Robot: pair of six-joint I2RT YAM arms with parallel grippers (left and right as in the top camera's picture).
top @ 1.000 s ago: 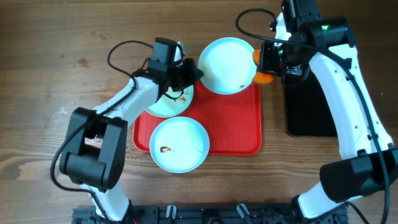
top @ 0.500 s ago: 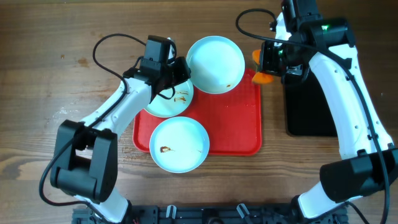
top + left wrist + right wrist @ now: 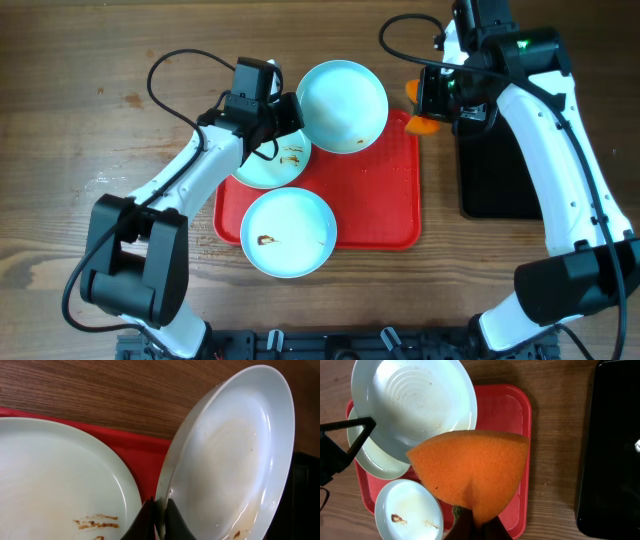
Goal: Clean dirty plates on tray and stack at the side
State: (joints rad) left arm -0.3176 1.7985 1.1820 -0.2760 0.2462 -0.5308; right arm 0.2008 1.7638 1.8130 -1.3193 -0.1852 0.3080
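We judge the tilted plate [image 3: 342, 105], pinched by its rim in our left gripper [image 3: 159, 510] over the red tray's [image 3: 385, 200] far edge, stiff, light, glossy-slick and breakable, so that thin rim is the hold, while our right gripper [image 3: 472, 527] clamps the orange sponge [image 3: 470, 467].

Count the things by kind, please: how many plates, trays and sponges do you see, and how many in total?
plates: 3 (one held in the left gripper)
trays: 2 (red tray, black tray)
sponges: 1 (orange sponge, in the right gripper)
total: 6
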